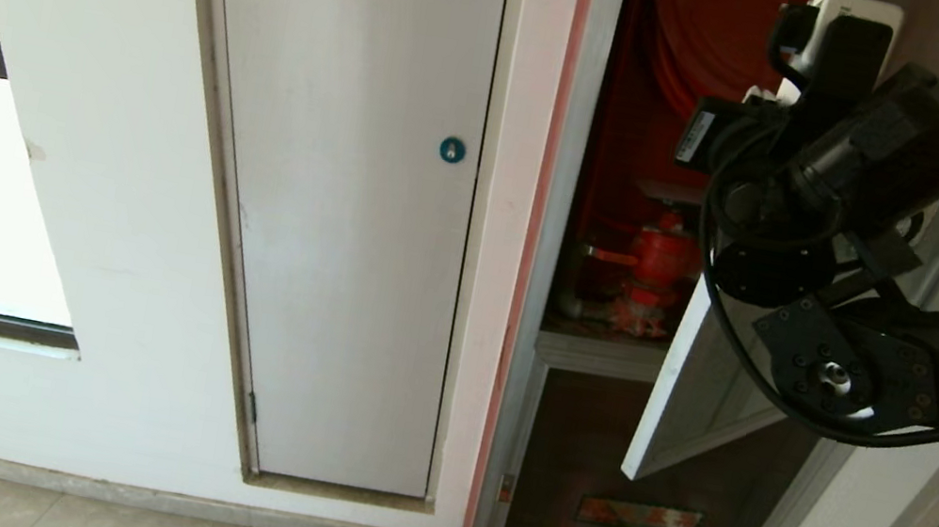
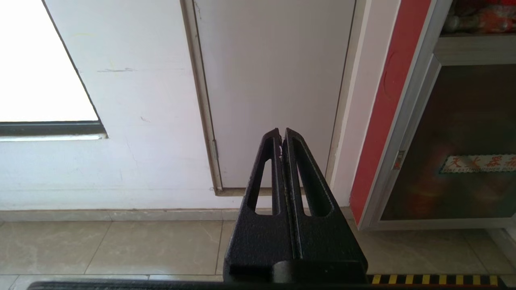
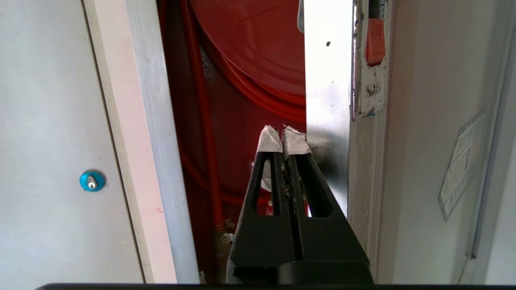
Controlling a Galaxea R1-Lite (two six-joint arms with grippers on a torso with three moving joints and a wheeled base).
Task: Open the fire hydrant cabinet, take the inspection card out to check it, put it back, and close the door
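Nearest the head camera, the right arm is seen at three o'clock, reaching toward one o'clock. The right gripper [image 3: 283, 139], its taped fingertips pressed together on nothing, is held just beside the inner edge of the door [image 3: 328, 100], which stands part open. The fire hydrant cabinet [image 1: 555, 221] shows its red hose reel [image 3: 258, 44] and red valve [image 1: 659, 262]. The left gripper [image 2: 281, 135], likewise closed and empty, is pointed at the white panel [image 2: 274, 80].

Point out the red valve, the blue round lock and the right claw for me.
red valve [image 1: 659, 257]: head view, on its round red body inside the cabinet.
blue round lock [image 1: 452, 149]: head view, on the lock's face, on the white panel.
right claw [image 3: 283, 137]: right wrist view, between its taped, shut tips.
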